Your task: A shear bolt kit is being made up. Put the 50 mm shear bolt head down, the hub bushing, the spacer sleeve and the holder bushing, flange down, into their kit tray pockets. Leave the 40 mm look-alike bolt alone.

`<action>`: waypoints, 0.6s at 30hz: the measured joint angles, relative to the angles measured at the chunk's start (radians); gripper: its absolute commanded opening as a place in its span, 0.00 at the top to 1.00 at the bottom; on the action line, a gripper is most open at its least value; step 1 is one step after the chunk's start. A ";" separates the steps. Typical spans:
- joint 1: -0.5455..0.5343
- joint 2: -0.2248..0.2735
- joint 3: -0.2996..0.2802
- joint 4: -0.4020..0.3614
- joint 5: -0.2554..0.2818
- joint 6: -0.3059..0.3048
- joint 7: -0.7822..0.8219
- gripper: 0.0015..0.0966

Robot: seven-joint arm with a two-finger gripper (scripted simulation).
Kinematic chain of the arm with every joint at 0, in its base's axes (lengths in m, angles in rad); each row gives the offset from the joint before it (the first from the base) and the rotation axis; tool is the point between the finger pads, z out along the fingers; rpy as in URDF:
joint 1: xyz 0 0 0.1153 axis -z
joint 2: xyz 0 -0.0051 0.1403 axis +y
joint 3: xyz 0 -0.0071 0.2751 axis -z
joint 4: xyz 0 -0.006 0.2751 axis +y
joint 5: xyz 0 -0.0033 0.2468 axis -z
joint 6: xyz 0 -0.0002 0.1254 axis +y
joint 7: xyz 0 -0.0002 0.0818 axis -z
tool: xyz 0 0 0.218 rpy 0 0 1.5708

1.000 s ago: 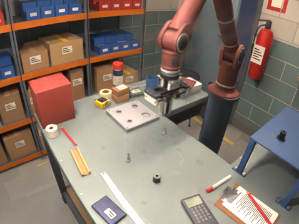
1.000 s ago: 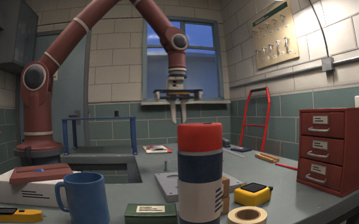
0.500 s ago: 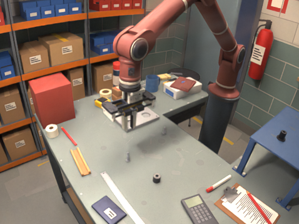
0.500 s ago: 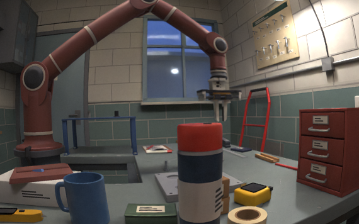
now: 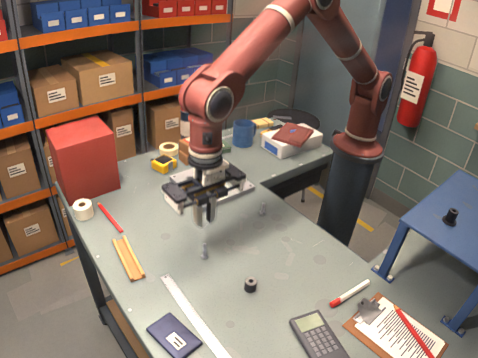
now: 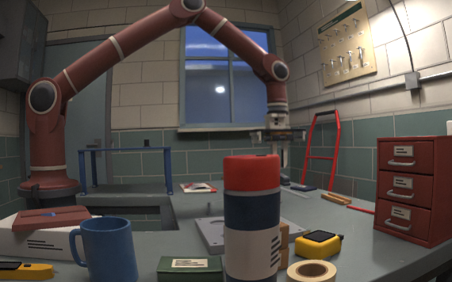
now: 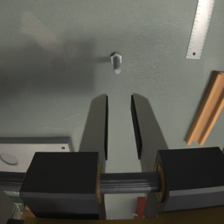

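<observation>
The grey kit tray (image 5: 235, 186) is mostly hidden behind my gripper in the side camera; its near half shows in the second side camera (image 6: 216, 233), with empty pockets. One bolt (image 5: 204, 251) (image 7: 116, 63) stands head down on the table, just ahead of my fingers. A second bolt (image 5: 261, 208) stands further right, near the tray. I cannot tell which is longer. A dark bushing (image 5: 250, 285) sits nearer the front edge. Another dark flanged bushing (image 5: 450, 216) stands on the blue side table. My gripper (image 5: 205, 214) (image 7: 119, 99) hangs above the table, partly closed and empty.
A red box (image 5: 82, 157) stands at the table's left end. A tape roll (image 5: 83, 209), red pencil (image 5: 110, 217), wooden rail (image 5: 128, 258) (image 7: 206, 112) and steel ruler (image 5: 192, 315) (image 7: 200, 27) lie left and in front. A marker (image 5: 349, 293), calculator (image 5: 318, 334) and clipboard (image 5: 395, 327) lie front right.
</observation>
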State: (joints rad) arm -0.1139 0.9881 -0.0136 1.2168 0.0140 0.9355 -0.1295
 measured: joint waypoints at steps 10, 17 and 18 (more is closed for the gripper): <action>0.000 0.086 0.000 0.017 0.002 -0.096 -0.001 0.77; 0.000 0.083 0.000 0.014 0.002 -0.097 -0.001 0.77; 0.000 0.083 0.000 0.014 0.002 -0.098 -0.001 0.77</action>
State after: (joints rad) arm -0.1137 1.0712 -0.0135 1.2308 0.0160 0.8377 -0.1308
